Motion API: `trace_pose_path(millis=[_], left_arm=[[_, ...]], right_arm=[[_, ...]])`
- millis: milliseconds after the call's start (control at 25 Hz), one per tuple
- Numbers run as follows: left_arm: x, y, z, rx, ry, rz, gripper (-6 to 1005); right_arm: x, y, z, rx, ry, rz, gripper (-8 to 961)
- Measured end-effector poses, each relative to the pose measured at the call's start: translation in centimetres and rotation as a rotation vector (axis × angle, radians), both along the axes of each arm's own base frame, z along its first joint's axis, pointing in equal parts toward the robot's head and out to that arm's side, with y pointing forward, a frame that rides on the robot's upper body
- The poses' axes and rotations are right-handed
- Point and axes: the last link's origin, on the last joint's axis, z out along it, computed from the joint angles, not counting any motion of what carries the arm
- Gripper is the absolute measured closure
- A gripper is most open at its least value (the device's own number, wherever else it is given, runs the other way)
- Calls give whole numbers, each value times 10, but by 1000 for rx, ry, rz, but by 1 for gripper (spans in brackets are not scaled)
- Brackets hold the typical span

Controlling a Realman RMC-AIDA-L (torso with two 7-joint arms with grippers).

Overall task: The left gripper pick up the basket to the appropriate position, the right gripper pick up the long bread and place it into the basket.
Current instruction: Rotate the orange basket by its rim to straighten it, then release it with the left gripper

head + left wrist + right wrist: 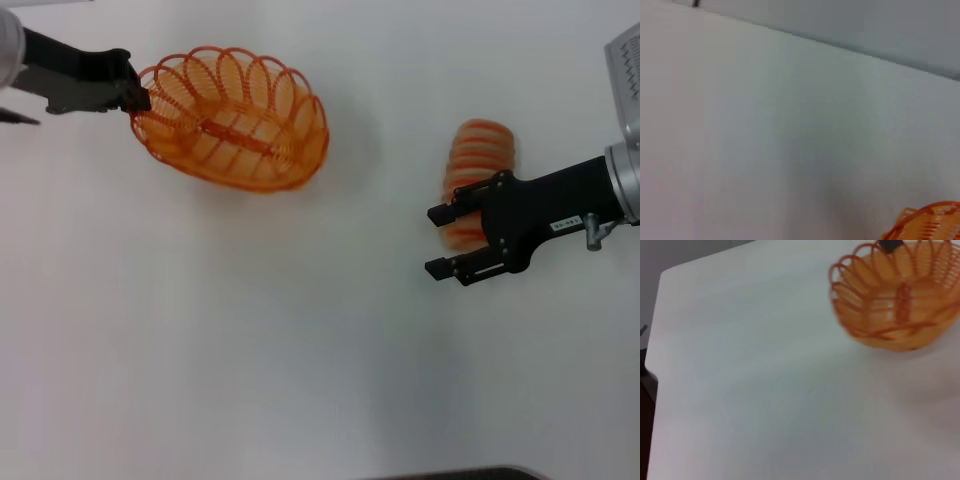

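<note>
At the far left of the white tabletop (250,360), the plain black left gripper (138,98) is clamped on the looped rim of the oval orange wire basket (235,118), which is tilted (whether it touches the surface cannot be told). On the right, well apart from the basket, the labelled black right gripper (437,241) hovers with its fingers spread over the striped tan-and-orange long bread (476,165), which lies on the table.

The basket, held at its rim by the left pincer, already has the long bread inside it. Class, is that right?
Not quite. The basket is held at its rim by the left pincer, but it is empty. The head view shows the long bread on the table beneath the open right pincer.
</note>
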Motion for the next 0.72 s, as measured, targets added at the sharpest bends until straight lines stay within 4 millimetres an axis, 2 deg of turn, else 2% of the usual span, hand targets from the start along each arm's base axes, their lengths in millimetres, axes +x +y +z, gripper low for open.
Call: trace_pose_path(millis=[240, 440, 720], left_arm=[[-26, -15, -17, 103, -116, 144, 931], [-44, -29, -19, 158, -192, 226, 930], [-56, -40, -21, 161, -222, 274, 893]], right_arm=[[2, -1, 2, 3, -9, 46, 193], [-1, 0, 7, -6, -16, 91, 193], [-4, 2, 9, -16, -31, 122, 193]])
